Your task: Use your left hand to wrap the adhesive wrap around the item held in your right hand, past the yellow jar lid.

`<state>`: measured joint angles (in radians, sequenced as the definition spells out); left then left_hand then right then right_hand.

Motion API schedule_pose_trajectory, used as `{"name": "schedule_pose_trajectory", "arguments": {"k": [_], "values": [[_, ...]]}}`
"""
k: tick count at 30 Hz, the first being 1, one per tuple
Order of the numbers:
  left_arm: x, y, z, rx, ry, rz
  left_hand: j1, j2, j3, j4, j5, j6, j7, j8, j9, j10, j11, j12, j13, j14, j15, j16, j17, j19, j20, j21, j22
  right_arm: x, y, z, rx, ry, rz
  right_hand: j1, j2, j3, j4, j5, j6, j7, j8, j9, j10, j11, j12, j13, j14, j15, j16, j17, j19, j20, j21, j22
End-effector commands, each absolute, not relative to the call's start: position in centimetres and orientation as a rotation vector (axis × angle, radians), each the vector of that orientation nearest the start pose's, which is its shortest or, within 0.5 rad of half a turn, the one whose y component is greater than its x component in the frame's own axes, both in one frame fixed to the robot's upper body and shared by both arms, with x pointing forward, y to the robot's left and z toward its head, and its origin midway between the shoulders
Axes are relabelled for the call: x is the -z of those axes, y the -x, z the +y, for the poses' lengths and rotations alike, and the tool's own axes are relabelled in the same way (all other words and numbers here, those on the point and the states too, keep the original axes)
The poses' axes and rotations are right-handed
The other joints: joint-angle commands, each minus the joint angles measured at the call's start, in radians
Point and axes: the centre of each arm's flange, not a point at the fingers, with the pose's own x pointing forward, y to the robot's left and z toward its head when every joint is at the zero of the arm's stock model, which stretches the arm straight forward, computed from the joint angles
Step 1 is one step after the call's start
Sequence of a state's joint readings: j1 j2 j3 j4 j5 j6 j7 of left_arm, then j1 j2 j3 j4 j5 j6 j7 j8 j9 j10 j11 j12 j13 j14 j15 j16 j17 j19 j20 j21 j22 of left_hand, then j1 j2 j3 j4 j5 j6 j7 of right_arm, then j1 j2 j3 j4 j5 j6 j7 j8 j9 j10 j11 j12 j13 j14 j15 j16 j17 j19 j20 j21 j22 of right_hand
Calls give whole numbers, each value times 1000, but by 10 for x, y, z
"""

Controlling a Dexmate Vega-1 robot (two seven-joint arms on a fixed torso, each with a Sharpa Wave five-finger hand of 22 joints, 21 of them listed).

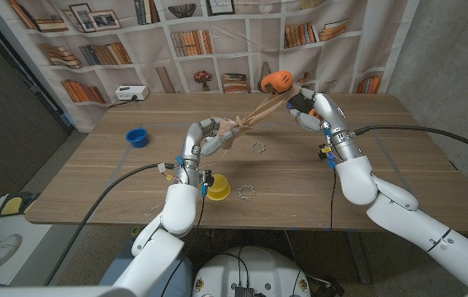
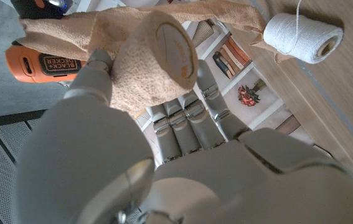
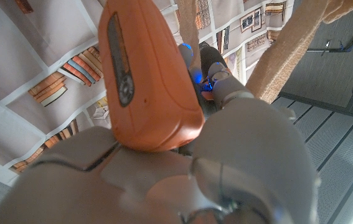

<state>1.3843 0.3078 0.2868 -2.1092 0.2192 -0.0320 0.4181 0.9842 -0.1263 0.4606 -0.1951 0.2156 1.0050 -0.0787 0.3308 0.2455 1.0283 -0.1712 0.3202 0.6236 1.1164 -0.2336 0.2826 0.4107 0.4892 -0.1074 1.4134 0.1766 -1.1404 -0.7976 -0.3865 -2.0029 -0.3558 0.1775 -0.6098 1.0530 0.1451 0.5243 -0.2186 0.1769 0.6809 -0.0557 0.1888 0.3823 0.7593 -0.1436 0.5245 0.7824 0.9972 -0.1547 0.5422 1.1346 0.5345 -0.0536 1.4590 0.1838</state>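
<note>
The wrapping is under way but not finished. The left hand [image 1: 210, 138] clenches its fingers [image 2: 185, 118] around the roll of tan wrap [image 2: 154, 65], and a stretched strip [image 1: 258, 110] runs from those fingers up to the orange tool [image 1: 279, 81], which the right hand [image 1: 309, 109] grasps above the surface [image 1: 283, 177]. More turns seem needed. The yellow lid [image 1: 218, 188] lies below the left fingers; the blue cup [image 1: 137, 137], off to their side, looks empty.

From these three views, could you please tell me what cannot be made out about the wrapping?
- Wrap's attachment on the orange tool: head view, too small; right wrist view, right hand hides it.
- Roll of wrap remaining: left wrist view, left hand covers its underside.
- Two small ring-like items: head view, too small to identify.
</note>
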Motion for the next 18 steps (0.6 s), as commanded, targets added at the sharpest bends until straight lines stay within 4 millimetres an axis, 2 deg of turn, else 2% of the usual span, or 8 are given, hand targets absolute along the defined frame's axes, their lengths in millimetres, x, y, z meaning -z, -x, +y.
{"name": "schedule_pose_trajectory", "arguments": {"k": [1, 18], "values": [[39, -468, 169, -104, -313, -837, 199, 205, 33, 26, 2, 10, 0, -1, 18, 1, -2, 1, 4, 1, -1, -4, 3, 3, -2, 7, 3, -4, -462, -210, 133, 823, -1190, -25, 41, 126, 120, -2, 64, -57, 4, 5, 20, -9, 5, 3, 5, -70, -5, -1, 1, -154, 57, 3], [36, -474, 169, -79, -324, -830, 199, 206, 35, 27, 2, 11, 0, -3, 20, 1, -3, 0, 7, 2, 0, -5, 4, 3, 0, 6, 2, -4, -443, -203, 104, 822, -1229, -26, 40, 126, 121, -2, 63, -59, 4, 5, 20, -9, 4, 2, 4, -70, -6, -1, -3, -153, 55, 3]]}}
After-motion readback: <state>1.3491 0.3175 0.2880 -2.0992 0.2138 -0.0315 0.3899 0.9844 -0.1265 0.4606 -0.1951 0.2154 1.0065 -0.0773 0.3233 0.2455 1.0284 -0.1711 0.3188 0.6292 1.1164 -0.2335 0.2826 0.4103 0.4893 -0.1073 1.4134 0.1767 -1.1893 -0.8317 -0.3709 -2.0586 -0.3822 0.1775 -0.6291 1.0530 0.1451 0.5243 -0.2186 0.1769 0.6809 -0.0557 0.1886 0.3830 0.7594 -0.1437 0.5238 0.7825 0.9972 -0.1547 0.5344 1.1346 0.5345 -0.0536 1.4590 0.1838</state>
